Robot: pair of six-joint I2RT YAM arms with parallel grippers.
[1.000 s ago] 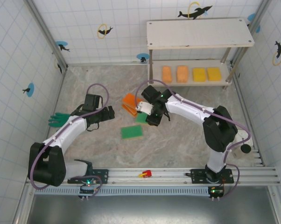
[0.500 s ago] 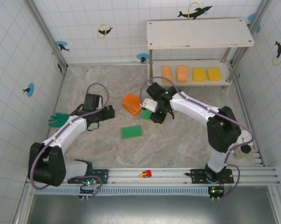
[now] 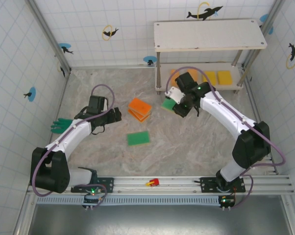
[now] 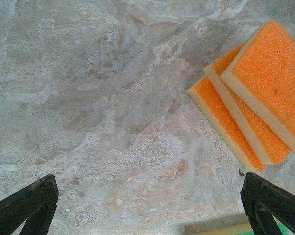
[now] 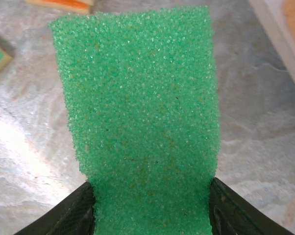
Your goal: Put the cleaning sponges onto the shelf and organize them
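Note:
My right gripper [image 3: 176, 106] is shut on a green sponge [image 3: 167, 104], held above the table just in front of the shelf's left legs. In the right wrist view this green sponge [image 5: 142, 112] sits clamped between both black fingers [image 5: 69, 215]. The shelf [image 3: 208, 34] has two yellow sponges [image 3: 209, 77] on its lower board, and orange ones show partly behind my right arm. Stacked orange sponges [image 3: 139, 108] and a flat green sponge [image 3: 138, 138] lie mid-table. My left gripper [image 3: 114, 116] stands open left of the orange stack [image 4: 265, 93], with nothing between its fingers [image 4: 30, 203].
A green rubber glove [image 3: 59, 126] lies by the left wall. A small red object [image 3: 153, 182] rests on the front rail. Grey shelf legs [image 3: 158, 73] stand close to my right gripper. Tiled walls enclose the table on three sides.
My right arm has lifted the green sponge from beside the orange stack and carried it up and right toward the shelf. The left arm has barely moved.

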